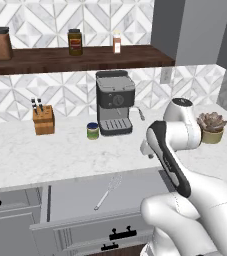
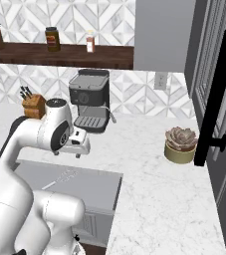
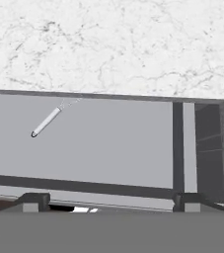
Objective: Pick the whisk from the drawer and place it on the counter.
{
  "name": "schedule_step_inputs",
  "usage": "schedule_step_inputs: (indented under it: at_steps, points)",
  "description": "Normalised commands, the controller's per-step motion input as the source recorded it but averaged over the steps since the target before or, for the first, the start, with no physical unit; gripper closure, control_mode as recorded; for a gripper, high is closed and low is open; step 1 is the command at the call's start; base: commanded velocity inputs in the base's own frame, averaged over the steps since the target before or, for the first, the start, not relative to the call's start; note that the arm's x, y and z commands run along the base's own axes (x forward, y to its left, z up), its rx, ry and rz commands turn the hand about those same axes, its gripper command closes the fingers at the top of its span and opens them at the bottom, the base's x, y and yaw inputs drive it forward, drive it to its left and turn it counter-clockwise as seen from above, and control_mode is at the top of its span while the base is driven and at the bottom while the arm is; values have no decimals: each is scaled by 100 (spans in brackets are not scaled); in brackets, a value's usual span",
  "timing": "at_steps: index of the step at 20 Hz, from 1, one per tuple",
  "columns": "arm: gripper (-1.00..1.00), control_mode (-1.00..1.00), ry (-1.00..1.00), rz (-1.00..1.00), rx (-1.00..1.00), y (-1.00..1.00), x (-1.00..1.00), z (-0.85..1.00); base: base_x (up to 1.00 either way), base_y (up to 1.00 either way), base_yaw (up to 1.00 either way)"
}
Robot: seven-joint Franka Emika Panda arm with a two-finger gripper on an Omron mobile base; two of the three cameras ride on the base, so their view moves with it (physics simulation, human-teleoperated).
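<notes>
Gripper [image 3: 105,200] first: mine hung above the open drawer [image 1: 80,192], looking down into it, with the two dark finger tips set wide apart and nothing between them. From the base cameras I could see my hand out past the elbow, above the right end of the drawer and near the edge of the worktop [image 1: 20,150], and the fingers themselves were visible in the right one.

The whisk [image 1: 107,192] lay flat on the pale floor of the drawer, alone, its handle pointing toward the drawer front and its wire head toward the worktop edge. In the hand view it sat up and to the left [image 3: 47,121], well apart from my fingers, so I was not yet lined up over it.

By my reckoning the task was at an early stage. The drawer was pulled out and the whisk was exposed, which was the only part that looked finished. Left to do: shift across over the handle, descend, close on it, lift it clear of the drawer walls, and set it down on the marble. A bare stretch of worktop in front of the knife block [image 1: 43,120] and the coffee machine [image 1: 115,102] looked like room enough.
</notes>
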Motion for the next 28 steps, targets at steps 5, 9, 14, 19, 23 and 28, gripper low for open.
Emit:
schedule_step_inputs:
  at_steps: [5,9,14,19,23,28]
  points:
    - [-100,100,0,0,0,0,0,0,-73,20,2]
    - [-100,100,0,0,0,0,0,0,-73,52,4]
    - [-100,100,0,0,0,0,0,0,-24,59,3]
    - [-100,-100,-2,0,0,-3,2,-2,0,1,0]
    - [-100,-100,-2,0,0,-8,37,-19,0,0,0]
    - [-100,-100,-1,0,0,1,74,-52,0,0,0]
